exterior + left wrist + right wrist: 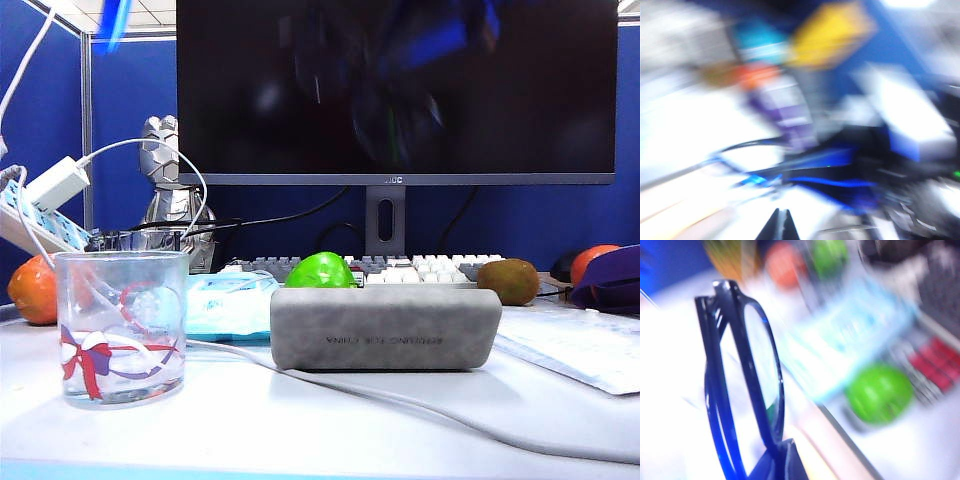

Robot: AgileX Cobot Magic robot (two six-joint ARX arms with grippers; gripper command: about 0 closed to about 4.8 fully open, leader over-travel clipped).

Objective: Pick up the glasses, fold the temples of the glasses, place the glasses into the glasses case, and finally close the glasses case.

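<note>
The grey glasses case [385,328] lies open in the middle of the table, lettered side toward the exterior camera. The exterior view shows my right gripper. In the blurred right wrist view, my right gripper [785,452] is shut on the lower rim of the black-framed glasses [771,355], which stand on edge above the fingers. The slim temples [710,390] lie close along the frame. The left wrist view is heavily smeared. My left gripper [781,225] has its fingers pressed together with nothing between them, and the table is a white blur beyond.
A clear ribbon-printed tumbler [122,325] stands front left, with a pale blue packet [230,300] behind it. A green fruit [320,270], a keyboard [430,268] and a brown fruit [508,280] sit behind the case. A white cable [400,398] crosses the front. An orange [35,290] lies far left.
</note>
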